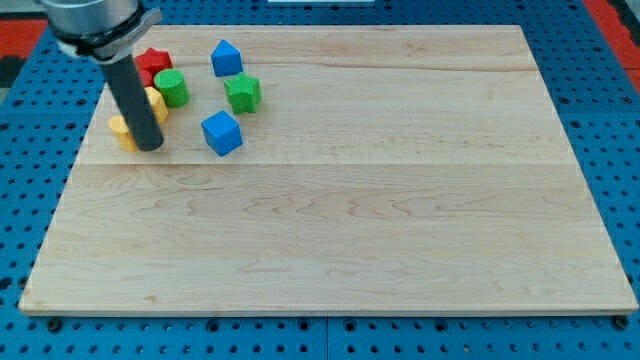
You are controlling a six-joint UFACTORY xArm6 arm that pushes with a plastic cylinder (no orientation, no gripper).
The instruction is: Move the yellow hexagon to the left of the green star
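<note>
We took the green star (pixel 242 92) as our landmark; it sat on the wooden board (pixel 400 230) near the view's top left. Our arm carried no fingers to open or close, only the dark rod (pixel 135 100), so nothing was gripped. My tip (pixel 150 146) rested on the board well to the view's left of the star and somewhat below it.

A yellow block (pixel 121 130) lay to the view's left of the star, pressed against the rod just at my tip's left; its shape could not be made out. A second yellow block (pixel 156 103) showed from behind the rod, nearer the star; the rod hid most of it. We could not tell which of the two was the hexagon.

A green round block (pixel 172 88) stood just to the star's left, touching the second yellow block. A red star (pixel 153 63) lay further up-left. One blue block (pixel 226 57) sat just above the star, another blue block (pixel 222 133) just below it, both apart from it.
</note>
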